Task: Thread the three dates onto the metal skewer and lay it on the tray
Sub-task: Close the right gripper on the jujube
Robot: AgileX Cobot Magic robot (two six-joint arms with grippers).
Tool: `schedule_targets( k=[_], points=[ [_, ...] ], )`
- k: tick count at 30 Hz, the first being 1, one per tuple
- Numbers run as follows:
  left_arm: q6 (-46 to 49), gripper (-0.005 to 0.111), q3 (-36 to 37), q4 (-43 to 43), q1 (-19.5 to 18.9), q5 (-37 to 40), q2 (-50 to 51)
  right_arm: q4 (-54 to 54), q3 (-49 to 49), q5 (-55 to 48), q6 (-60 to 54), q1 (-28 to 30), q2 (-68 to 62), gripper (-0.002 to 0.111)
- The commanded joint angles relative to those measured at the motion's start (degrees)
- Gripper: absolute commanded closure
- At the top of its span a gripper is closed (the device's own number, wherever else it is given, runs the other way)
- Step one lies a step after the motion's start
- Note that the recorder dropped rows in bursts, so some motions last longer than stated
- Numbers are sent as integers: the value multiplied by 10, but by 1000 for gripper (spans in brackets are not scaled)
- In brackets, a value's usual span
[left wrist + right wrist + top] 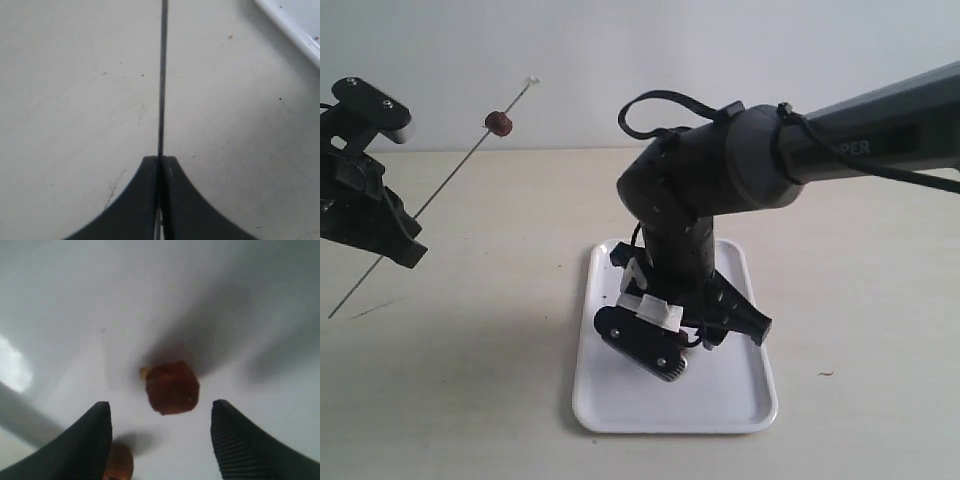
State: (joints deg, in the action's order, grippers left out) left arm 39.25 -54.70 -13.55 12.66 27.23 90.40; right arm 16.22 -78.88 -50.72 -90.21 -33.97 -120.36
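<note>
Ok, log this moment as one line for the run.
left gripper: shut on metal skewer, raised off table | on skewer: one date | right gripper: open, straddling loose date on tray

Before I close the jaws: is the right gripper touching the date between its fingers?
Apart. The right wrist view shows the date lying on the tray between the right gripper's open fingers, with bare tray on either side.

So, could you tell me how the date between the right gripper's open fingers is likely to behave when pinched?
The date looks small and roundish, so it may roll on the glossy tray if one finger lands first. Its lumpy surface should probably hold well against the ribbed fingers.
</note>
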Motion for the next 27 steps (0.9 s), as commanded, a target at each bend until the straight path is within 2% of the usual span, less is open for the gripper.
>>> schedule_targets(
  k=[1,8,27],
  points=[
    [-4,107,0,-8,-2,-3,-4,4,30,92,3,0,7,52],
    [-4,107,0,-8,-2,-3,-4,24,38,114,3,0,7,52],
    [-4,107,0,-8,-2,-4,-4,-12,38,78,-21,0,6,54]
  ],
)
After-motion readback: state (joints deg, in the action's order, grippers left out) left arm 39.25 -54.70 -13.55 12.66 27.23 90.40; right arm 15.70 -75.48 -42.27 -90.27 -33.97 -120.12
